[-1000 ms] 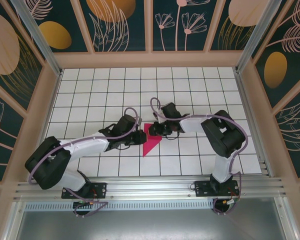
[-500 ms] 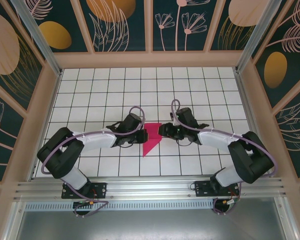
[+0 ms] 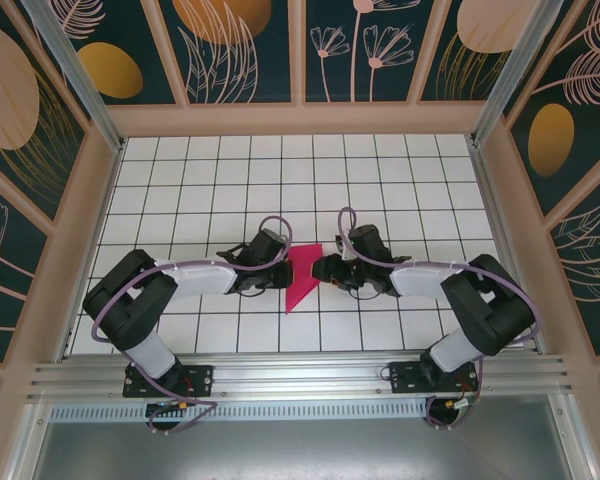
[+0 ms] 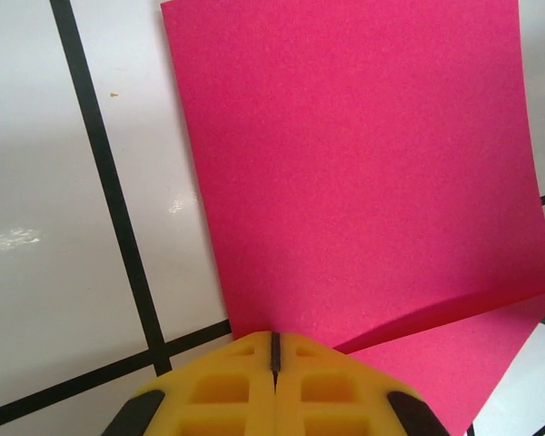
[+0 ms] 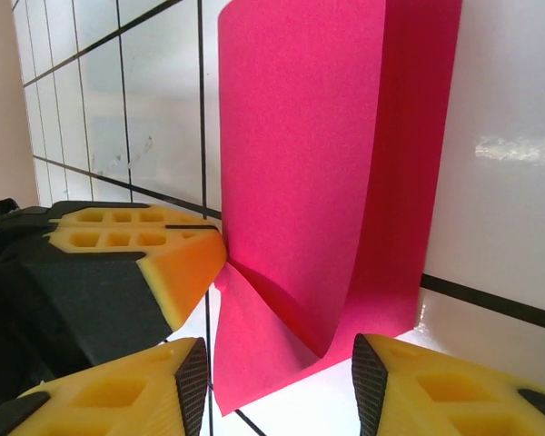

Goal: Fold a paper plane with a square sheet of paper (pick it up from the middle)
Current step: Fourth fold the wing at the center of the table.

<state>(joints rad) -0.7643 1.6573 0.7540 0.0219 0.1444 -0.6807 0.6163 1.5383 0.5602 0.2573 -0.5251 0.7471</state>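
Only partly folded and not yet a dart, the square sheet of paper (image 3: 302,282) lies mid-table (image 3: 180,170), nearer the near edge, its raised flap pinched by the clenched left gripper (image 3: 283,272), the right gripper (image 5: 282,386) released beside it.

Left hand (image 4: 273,343) has closed, pinching the paper (image 4: 345,182).

Open passage lies over the bare far half of the surface (image 3: 280,170), side margins included, up to the framed walls (image 3: 300,118) that box it in. The middle is crowded: the left arm (image 3: 190,275) and right arm (image 3: 420,278) reach inward and meet at the square sheet of paper (image 3: 302,282). The left fingers (image 4: 218,391) are pressed together on its edge, and the right fingers (image 5: 436,386) are parted, with the sheet's raised fold just ahead of their gap.
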